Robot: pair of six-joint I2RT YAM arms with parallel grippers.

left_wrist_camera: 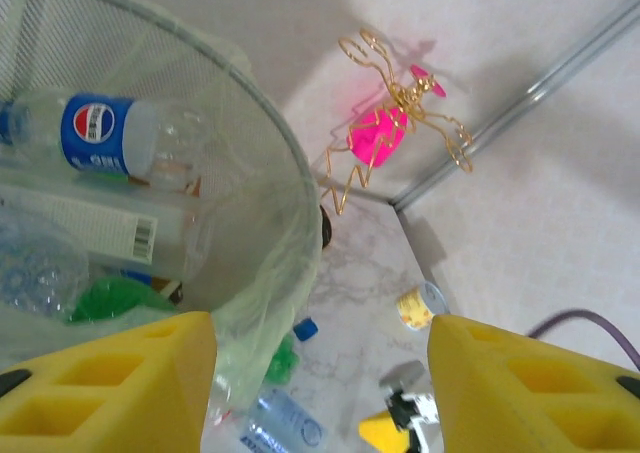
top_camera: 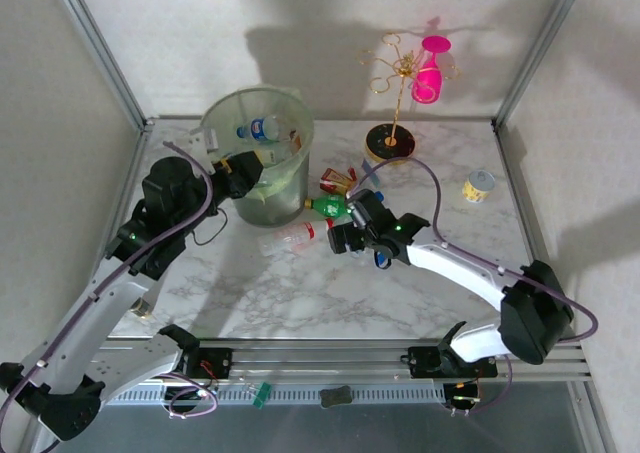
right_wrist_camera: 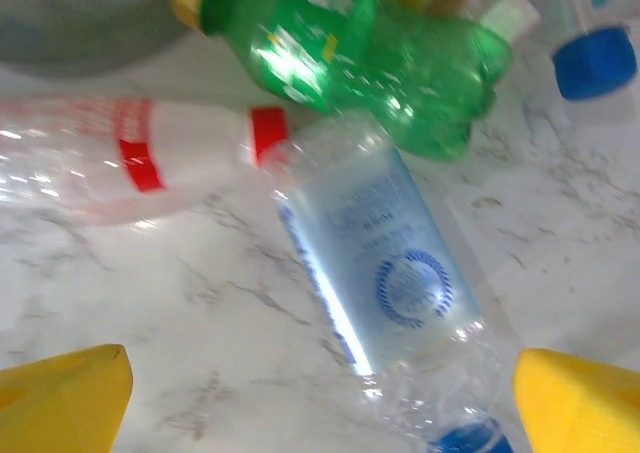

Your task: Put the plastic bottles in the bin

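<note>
Right wrist view is showing three bottles lying bunched together on the marble table (right_wrist_camera: 200, 313) — a green bottle (right_wrist_camera: 370, 53), a red-banded bottle (right_wrist_camera: 130, 158) and a blue-label bottle (right_wrist_camera: 385, 263). The right gripper (right_wrist_camera: 320, 403) is hanging wide apart over the blue-label one, gripping nothing. The left gripper (left_wrist_camera: 320, 363) is hanging loose and empty at the bin (left_wrist_camera: 305, 223) on the table's far left — inside it a Pepsi bottle (left_wrist_camera: 110, 133) is lying among other bottles. A gold wire stand (top_camera: 400, 68) is holding one pink cup (top_camera: 430, 73) behind.

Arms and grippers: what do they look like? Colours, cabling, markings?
The left arm and right arm both have white links and black joint housings, with a purple cable looped along each. A small green light glows near each wrist. The left gripper and right gripper have blocky yellow fingers. No readable markings.
</note>
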